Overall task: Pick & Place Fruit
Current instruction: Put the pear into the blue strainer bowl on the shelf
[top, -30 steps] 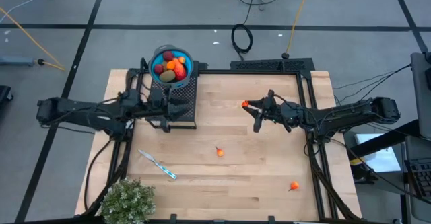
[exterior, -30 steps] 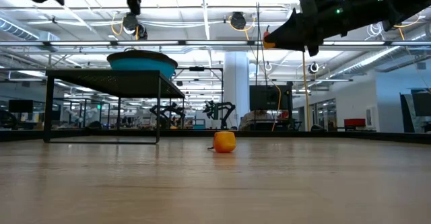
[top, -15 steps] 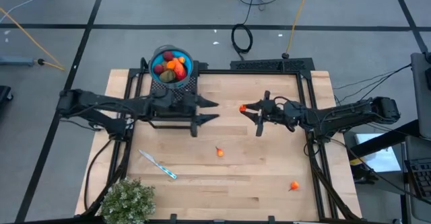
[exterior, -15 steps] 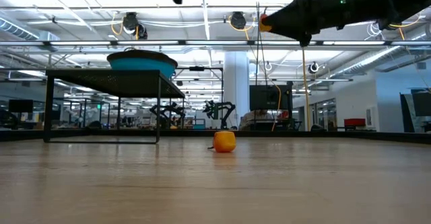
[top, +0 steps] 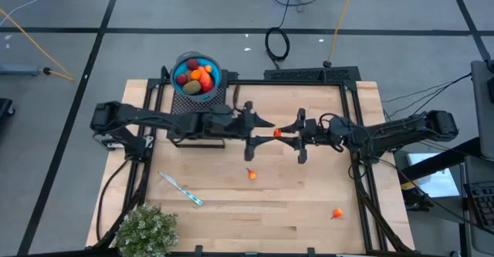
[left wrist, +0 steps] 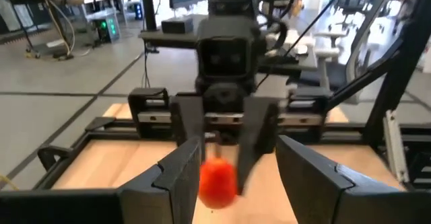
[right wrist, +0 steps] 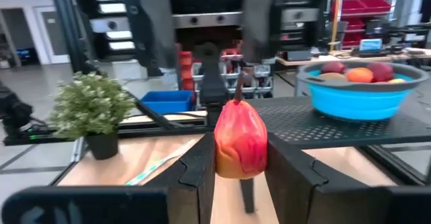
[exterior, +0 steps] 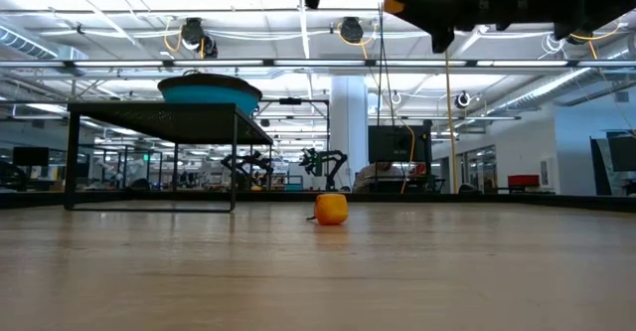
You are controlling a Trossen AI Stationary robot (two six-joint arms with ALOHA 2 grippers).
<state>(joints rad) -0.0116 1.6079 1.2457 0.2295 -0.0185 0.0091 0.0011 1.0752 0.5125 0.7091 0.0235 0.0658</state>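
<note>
A red-orange fruit (right wrist: pixel 240 140) is held in the air over the table's middle by my right gripper (top: pixel 282 132), which is shut on it. My left gripper (top: pixel 268 130) faces it from the table's left, level and open. Its two fingers (left wrist: pixel 176 177) stand on either side of the fruit (left wrist: pixel 217 182), and I see no touch. A blue bowl (top: pixel 197 76) full of fruit rests on a black mesh stand (top: pixel 207 110) at the far left. One small orange fruit (top: pixel 252 174) lies on the table near the middle, another (top: pixel 336 213) near the front right. My right gripper pinches the red-orange fruit by its two sides (right wrist: pixel 222 158) between its two fingers (right wrist: pixel 199 173). The fingers come in about level from the table's right. The fruit stands upright with its stem up, lifted clear of the table.
A thin blue-and-white stick (top: pixel 181 188) lies at the front left, and a bushy green plant (top: pixel 147 230) stands at the front left corner. The black stand's legs (exterior: pixel 235 162) rise at the far left. Bare wood stretches along the table's front.
My left gripper has swept from over the black stand toward the table's right, up to the fruit held by my right gripper. My right gripper has tipped its fingers upward with the fruit still in its hold. The fruits on the table have not moved.
</note>
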